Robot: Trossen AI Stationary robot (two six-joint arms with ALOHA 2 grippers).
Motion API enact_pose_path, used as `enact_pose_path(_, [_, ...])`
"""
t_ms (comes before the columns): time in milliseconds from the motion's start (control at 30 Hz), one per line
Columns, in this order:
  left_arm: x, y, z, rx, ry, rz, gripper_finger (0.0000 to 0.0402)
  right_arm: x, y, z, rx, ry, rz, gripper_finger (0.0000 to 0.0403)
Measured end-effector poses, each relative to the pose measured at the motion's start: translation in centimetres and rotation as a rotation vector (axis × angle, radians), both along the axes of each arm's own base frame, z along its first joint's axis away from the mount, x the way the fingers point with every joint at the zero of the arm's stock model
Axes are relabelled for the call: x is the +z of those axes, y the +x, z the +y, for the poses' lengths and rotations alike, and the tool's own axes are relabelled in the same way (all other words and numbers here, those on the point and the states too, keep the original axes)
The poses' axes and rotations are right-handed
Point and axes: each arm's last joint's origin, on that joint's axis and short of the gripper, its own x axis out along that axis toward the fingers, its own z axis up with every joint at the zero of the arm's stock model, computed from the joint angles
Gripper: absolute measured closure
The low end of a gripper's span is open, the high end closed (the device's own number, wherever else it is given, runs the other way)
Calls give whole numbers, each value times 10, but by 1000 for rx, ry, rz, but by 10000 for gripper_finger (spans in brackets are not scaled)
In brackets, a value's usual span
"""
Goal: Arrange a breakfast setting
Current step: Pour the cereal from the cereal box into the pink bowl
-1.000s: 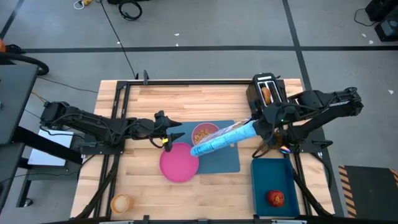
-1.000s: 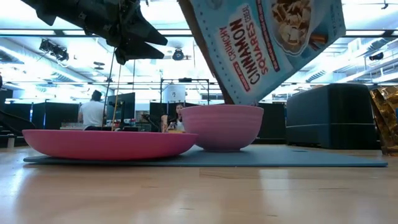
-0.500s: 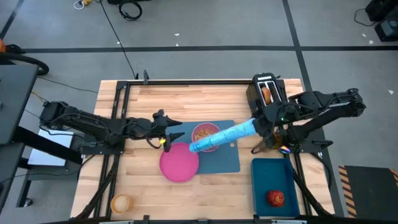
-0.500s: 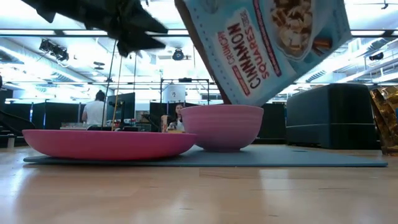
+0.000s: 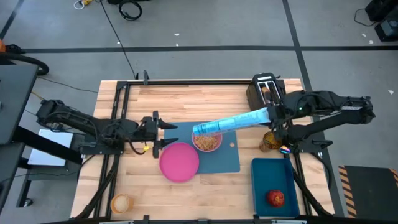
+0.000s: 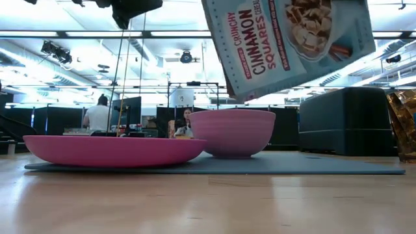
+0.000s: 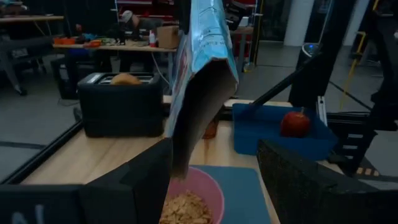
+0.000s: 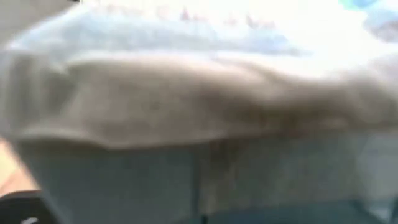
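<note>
As seen from the low view, the pink plate (image 6: 114, 149) sits nearest on the blue mat (image 6: 292, 164), wide and shallow, with the pink bowl (image 6: 232, 132) just behind it, deeper and holding cereal. Above the bowl a light-blue cereal box (image 5: 231, 122) hangs tilted, mouth toward the bowl, clamped by the right end effector (image 5: 272, 114). Left end effector (image 5: 155, 128) hovers beside the mat, fingers spread, empty. Farther off: amber cup (image 5: 121, 203) at the bench's front-left corner, apple (image 5: 276, 198) in the dark blue tray (image 5: 272, 177), bagel (image 7: 125, 79) in the black toaster (image 5: 265, 89).
</note>
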Motion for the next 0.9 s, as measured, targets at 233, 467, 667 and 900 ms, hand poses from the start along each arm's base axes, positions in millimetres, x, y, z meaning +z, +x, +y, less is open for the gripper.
enact_pose_path(233, [-3,2,0,3,-31,5,159,-34,-14,-6,-26,68,-82,277])
enact_pose_path(467, [-32,-5,-3,-14,-125,-10,159,-69,-21,-8,2,105,-202,277])
enact_pose_path(667, [-60,-20,-6,-52,-182,-111,159,-78,-33,-7,29,114,-315,277])
enact_pose_path(900, [-63,-26,-14,-104,-99,-223,159,-72,-54,-7,23,117,-425,277])
